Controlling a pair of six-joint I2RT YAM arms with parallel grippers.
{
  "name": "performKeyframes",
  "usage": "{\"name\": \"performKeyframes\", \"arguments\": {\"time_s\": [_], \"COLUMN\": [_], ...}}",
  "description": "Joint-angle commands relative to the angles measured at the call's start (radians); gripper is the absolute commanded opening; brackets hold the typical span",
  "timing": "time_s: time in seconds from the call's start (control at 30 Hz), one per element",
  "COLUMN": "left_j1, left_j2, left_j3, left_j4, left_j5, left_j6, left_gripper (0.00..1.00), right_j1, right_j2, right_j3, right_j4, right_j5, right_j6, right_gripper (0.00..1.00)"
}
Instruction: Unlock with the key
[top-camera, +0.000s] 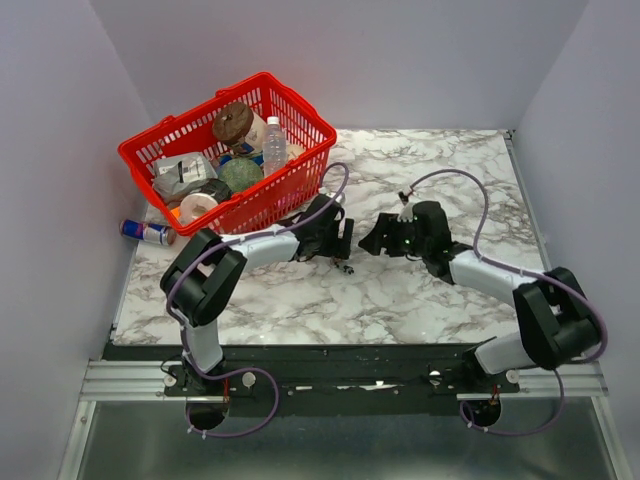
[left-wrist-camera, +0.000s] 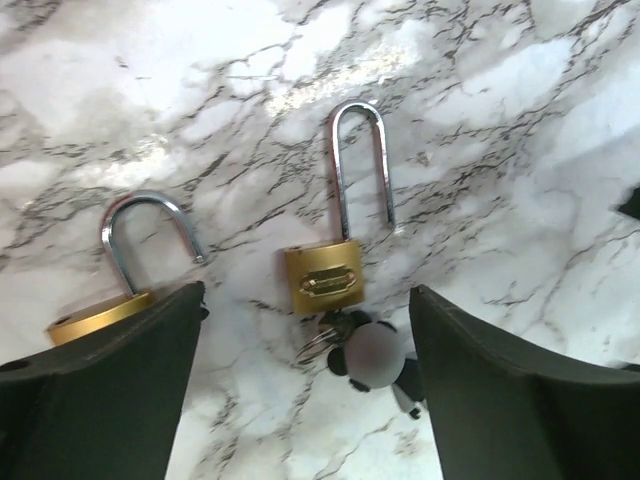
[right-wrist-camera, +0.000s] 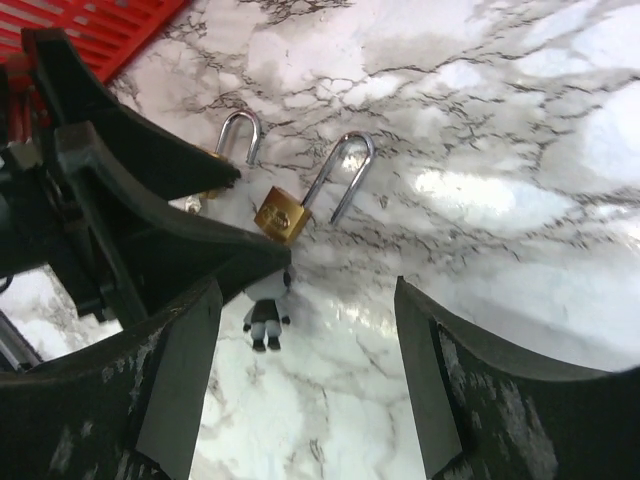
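Observation:
In the left wrist view a small brass padlock (left-wrist-camera: 323, 280) lies on the marble, its long silver shackle (left-wrist-camera: 360, 160) sprung out of the body on one side. The key (left-wrist-camera: 342, 322) sticks in its underside. Only its dark head shows, with a ring (left-wrist-camera: 314, 346) and a small panda charm (left-wrist-camera: 373, 356). My left gripper (left-wrist-camera: 305, 400) is open and straddles the key and charm without touching them. My right gripper (right-wrist-camera: 310, 400) is open and empty, just right of the padlock (right-wrist-camera: 281, 217) and the charm (right-wrist-camera: 265, 320). In the top view the two grippers, left (top-camera: 338, 246) and right (top-camera: 374, 240), face each other.
A second brass padlock (left-wrist-camera: 98, 315) with an open shackle lies left of the first, partly under my left finger (left-wrist-camera: 100, 400). A red basket (top-camera: 300, 102) full of items stands at the back left. A can (top-camera: 147, 232) lies beside it.

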Motion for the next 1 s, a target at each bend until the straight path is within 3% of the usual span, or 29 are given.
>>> {"name": "performKeyframes", "arguments": {"time_s": [0.0,0.2,0.43,0.57,0.73,0.97], "left_j1": [-0.028,-0.039,-0.031,0.021,0.029,0.029], "left_j2": [-0.123,-0.431,-0.662,-0.724,-0.755,-0.827], "left_j3": [-0.008,-0.141,-0.077,-0.063,-0.051,-0.120], "left_j4": [-0.006,0.190,0.059,0.002,-0.089,-0.029], "left_j5": [-0.083,-0.141,-0.103,-0.031,-0.037,-0.049], "left_j6": [0.086,0.169,0.255,0.277,0.288,0.295], "left_gripper": [0.97,0.99,0.99,0.99,0.99,0.99], "right_j1": [-0.036,-0.125,-0.149,-0.149,-0.149,-0.149], "right_j2": [-0.157,-0.377,-0.661,-0.799,-0.902,-0.991], "right_j3": [-0.080,-0.165,-0.172,-0.152,-0.131,-0.155], "right_j4": [0.001,-0.040,-0.192,-0.275,-0.357,-0.371], "right_j5": [0.035,0.041,0.155,0.195,0.224,0.251], "right_j6": [0.013,-0.013,-0.090,-0.130,-0.174,-0.213], "right_gripper": [0.78,0.83,0.88,0.91,0.91,0.91]}}
